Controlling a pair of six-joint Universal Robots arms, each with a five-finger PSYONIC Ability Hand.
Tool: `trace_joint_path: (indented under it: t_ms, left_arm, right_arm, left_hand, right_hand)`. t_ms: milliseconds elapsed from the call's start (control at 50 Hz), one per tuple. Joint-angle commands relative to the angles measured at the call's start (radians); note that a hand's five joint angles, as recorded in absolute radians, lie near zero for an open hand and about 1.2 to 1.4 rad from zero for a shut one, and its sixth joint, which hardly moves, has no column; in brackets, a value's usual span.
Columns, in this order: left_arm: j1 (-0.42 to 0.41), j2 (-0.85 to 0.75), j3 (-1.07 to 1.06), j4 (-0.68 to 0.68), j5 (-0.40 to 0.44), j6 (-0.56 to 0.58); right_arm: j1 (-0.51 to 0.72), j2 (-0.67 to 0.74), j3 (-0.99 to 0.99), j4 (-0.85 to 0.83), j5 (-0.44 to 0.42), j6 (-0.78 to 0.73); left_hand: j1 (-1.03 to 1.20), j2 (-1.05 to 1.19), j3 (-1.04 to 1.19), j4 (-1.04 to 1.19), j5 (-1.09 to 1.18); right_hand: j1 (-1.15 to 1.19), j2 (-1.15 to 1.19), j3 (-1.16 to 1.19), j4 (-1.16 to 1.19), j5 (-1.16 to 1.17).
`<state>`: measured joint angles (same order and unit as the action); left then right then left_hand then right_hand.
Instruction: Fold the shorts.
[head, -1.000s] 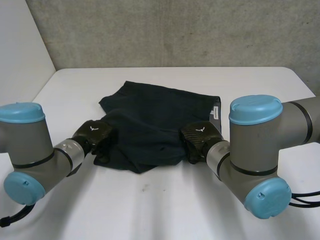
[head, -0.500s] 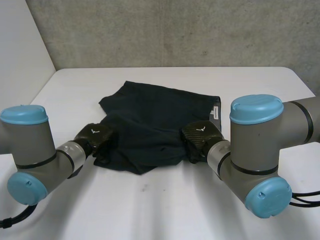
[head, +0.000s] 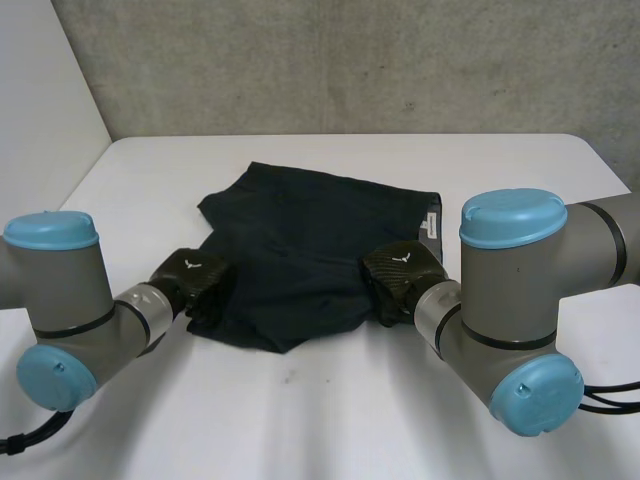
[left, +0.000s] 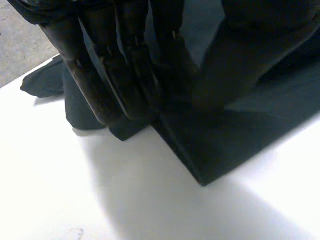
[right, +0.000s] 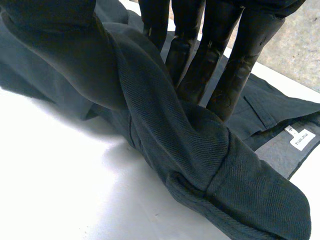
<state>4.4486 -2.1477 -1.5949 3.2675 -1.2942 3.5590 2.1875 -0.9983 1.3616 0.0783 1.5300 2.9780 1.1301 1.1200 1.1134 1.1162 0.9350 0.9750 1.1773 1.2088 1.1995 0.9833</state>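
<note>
A pair of dark shorts (head: 310, 240) lies spread on a white table (head: 300, 420), gripped at its near edge by both of the robot's hands. The left hand (head: 190, 276) pinches one end of that edge, its straight fingers (left: 95, 85) meeting the thumb (left: 225, 70), with a folded flap of fabric just under the fingertips. The right hand (head: 402, 272) nips the other end, where a thick ridge of twill is bunched between its thumb (right: 65, 45) and fingers (right: 235, 60). A white label (right: 302, 140) lies beyond its fingertips. The cloth looks soft, light and limp. It is likely to sag and crease between the two holds rather than keep a straight line, though it should not slip easily. The hems and waistband, where the fabric is doubled, seem the firmest places to take hold.
</note>
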Motion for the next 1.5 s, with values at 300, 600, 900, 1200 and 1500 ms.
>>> trace_joint_path:
  t_ms: [300,600,900,1200,1500]
  left_arm:
    - [0.006,0.279,-0.1,-0.085,-0.105,0.041]
    - [0.017,0.227,-0.181,-0.092,0.044,-0.022]
    - [0.008,0.072,-0.042,-0.092,0.039,-0.02]
    - [0.001,0.011,0.013,-0.089,0.038,-0.006]
    - [-0.003,0.029,0.03,-0.098,-0.036,-0.017]
  right_arm:
    - [-0.034,-0.065,0.004,0.077,-0.039,-0.059]
    - [-0.038,-0.062,0.004,0.066,-0.028,-0.022]
    - [-0.037,-0.056,0.007,0.064,-0.028,-0.014]
    - [-0.035,-0.052,0.013,0.06,-0.028,-0.024]
    - [-0.04,-0.054,0.002,0.064,-0.03,-0.034]
  left_hand:
    - [0.266,0.276,0.283,0.28,0.287]
    - [-0.384,-0.374,-0.367,-0.37,-0.364]
    - [-0.435,-0.425,-0.418,-0.421,-0.415]
    - [-0.432,-0.422,-0.415,-0.418,-0.412]
    - [0.266,0.276,0.283,0.28,0.287]
  right_hand:
    - [0.421,0.219,0.187,0.197,0.238]
    - [0.421,0.219,0.187,0.197,0.238]
    - [0.421,0.219,0.187,0.197,0.238]
    - [0.421,0.219,0.187,0.197,0.238]
    - [0.421,0.219,0.187,0.197,0.238]
